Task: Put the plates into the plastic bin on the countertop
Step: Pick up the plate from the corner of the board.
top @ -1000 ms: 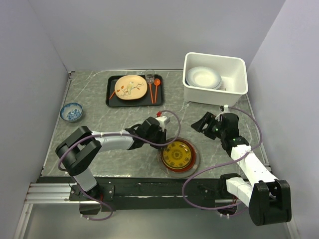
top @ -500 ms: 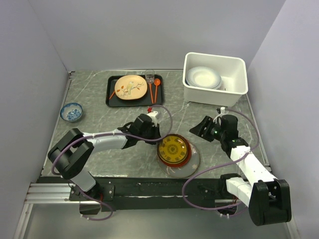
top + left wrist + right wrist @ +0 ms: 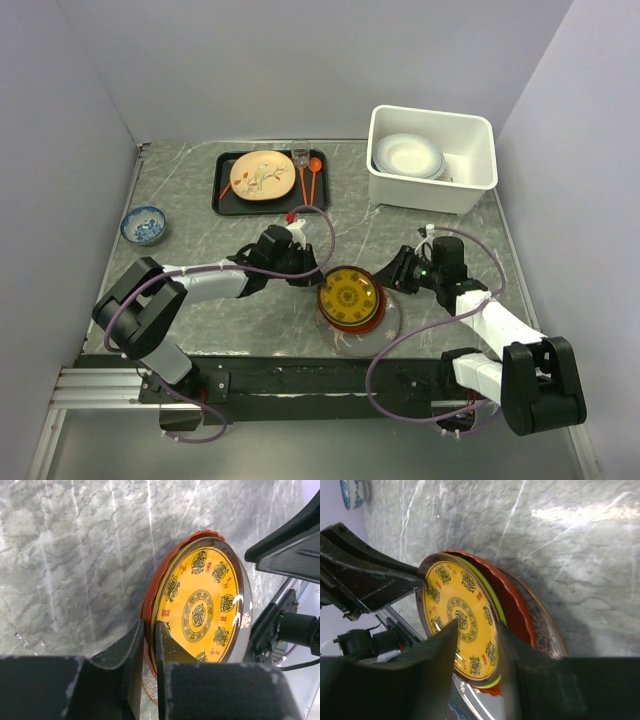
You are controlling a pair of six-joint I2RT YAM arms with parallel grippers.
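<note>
A stack of plates [image 3: 348, 297], topped by a dark-patterned gold plate [image 3: 202, 610], stands tilted near the front of the countertop [image 3: 200, 215]. My left gripper [image 3: 312, 272] is shut on the stack's left rim [image 3: 149, 635]. In the right wrist view, a lime green plate [image 3: 493, 606] and a red-brown plate [image 3: 515, 612] sit under the gold one [image 3: 455, 610]. A pale patterned-rim plate [image 3: 546, 637] lies lowest. My right gripper [image 3: 392, 277] is open, its jaws either side of the top plates' right rim [image 3: 475, 637]. The plastic bin [image 3: 470, 185] at back right holds white plates [image 3: 407, 155].
A flat black tray [image 3: 225, 190] at the back carries a cream floral plate [image 3: 262, 175] and orange cutlery [image 3: 308, 178]. A small blue-patterned bowl [image 3: 143, 224] sits at the left. Walls close in on the left, back and right.
My left gripper has drawn back to the left and raised the stack's left rim, tilting the plates. My right gripper has moved down and left to the stack's right rim.
</note>
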